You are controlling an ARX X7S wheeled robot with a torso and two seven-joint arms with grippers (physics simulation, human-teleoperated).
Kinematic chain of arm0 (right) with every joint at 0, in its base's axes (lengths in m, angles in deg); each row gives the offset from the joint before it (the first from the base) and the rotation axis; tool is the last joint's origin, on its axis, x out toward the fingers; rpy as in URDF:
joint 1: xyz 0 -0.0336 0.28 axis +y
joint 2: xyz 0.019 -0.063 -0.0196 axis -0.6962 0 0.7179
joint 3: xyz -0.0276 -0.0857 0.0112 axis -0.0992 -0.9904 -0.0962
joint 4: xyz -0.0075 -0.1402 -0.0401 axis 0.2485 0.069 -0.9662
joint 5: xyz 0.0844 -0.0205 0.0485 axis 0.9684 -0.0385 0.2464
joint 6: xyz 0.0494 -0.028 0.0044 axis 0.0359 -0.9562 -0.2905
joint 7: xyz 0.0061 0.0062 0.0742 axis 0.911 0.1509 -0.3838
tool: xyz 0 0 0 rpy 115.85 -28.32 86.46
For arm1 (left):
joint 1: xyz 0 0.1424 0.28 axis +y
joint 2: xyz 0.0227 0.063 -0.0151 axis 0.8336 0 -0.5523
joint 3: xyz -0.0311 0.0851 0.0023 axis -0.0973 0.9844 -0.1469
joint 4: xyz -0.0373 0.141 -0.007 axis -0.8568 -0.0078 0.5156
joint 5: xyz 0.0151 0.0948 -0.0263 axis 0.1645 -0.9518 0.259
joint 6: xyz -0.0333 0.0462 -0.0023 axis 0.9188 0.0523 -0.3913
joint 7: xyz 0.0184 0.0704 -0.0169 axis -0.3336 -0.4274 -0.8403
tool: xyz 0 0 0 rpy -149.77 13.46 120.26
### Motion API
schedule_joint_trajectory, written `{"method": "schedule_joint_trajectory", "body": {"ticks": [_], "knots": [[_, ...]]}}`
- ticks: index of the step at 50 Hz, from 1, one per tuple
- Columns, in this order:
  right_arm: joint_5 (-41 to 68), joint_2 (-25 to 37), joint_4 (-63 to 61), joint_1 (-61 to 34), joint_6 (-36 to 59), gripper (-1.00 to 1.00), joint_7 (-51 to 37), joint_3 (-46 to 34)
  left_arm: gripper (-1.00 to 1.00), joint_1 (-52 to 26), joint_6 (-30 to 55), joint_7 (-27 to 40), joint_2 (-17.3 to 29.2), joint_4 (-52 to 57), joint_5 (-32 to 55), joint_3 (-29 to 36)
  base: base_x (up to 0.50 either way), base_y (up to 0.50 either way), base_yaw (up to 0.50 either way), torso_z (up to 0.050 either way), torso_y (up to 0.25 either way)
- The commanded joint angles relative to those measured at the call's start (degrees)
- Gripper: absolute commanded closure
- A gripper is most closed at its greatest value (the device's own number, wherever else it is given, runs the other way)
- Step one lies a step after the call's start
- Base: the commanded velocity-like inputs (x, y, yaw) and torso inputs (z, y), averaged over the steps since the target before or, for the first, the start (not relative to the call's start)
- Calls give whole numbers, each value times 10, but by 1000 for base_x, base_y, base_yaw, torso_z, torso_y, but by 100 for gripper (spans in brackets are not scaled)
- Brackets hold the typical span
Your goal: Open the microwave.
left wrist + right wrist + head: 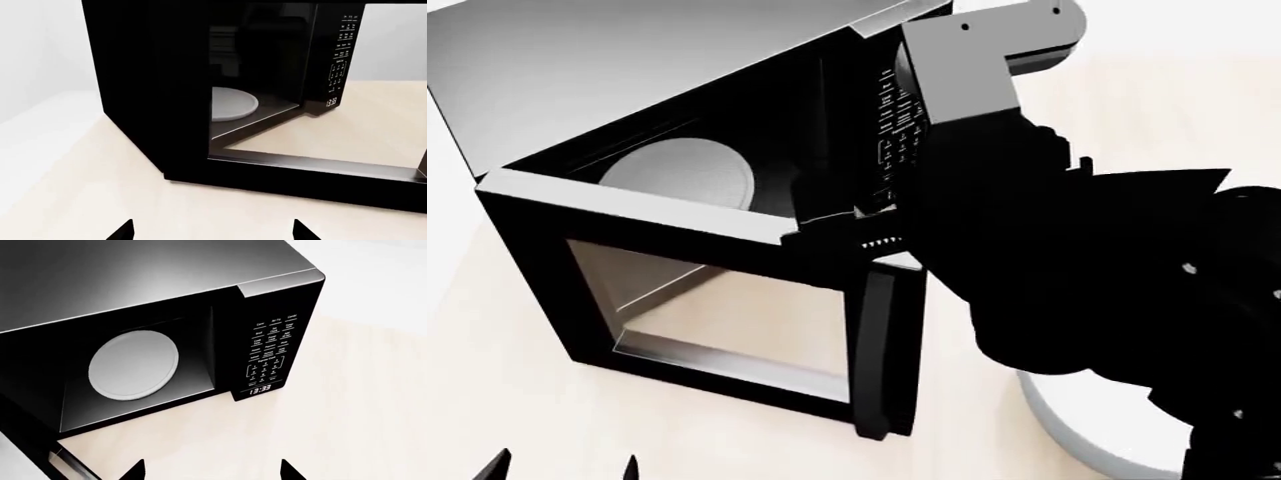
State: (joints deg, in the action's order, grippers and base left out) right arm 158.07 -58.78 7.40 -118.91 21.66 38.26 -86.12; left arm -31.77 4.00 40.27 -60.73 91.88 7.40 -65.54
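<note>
Pale beige countertop (373, 405) runs under everything I can see, with a white wall behind.

1. My right gripper (210, 471) shows only two dark fingertips spread wide apart, with nothing between them. It hovers over bare counter just in front of the cavity's lower sill.
2. My left gripper (212, 231) is likewise spread and holds nothing; bare counter lies between its tips and the door's bottom edge.
3. From the head view, my right arm (1068, 270) crosses in front of the button panel (270, 347).
4. I see the microwave (681, 90) on the counter with its door (714, 310) swung partway open. The handle (878, 350) stands at the door's free edge.
5. Inside, the white turntable (133, 365) lies flat on the cavity floor. The clock display (259, 390) reads 13:33.
</note>
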Motion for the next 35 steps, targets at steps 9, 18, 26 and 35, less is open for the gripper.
{"method": "schedule_joint_trajectory", "body": {"ticks": [9,18,26,35], "knots": [[106,-2,-54,55,9,-100,-38,-15,-100,0,1,3,2,3,2,3,0,2,3,-1,-4],[112,3,-76,78,1,-100,-35,-16,-100,-3,-1,2,1,-2,3,5,0,2,3,-2,-5],[138,7,-106,97,-3,-100,-53,-13,-100,-3,-2,3,2,-3,2,6,0,2,4,-1,-5],[190,14,-142,114,-10,-100,-96,-7,-100,-4,0,3,3,-1,2,10,0,2,4,-2,-6]]}}
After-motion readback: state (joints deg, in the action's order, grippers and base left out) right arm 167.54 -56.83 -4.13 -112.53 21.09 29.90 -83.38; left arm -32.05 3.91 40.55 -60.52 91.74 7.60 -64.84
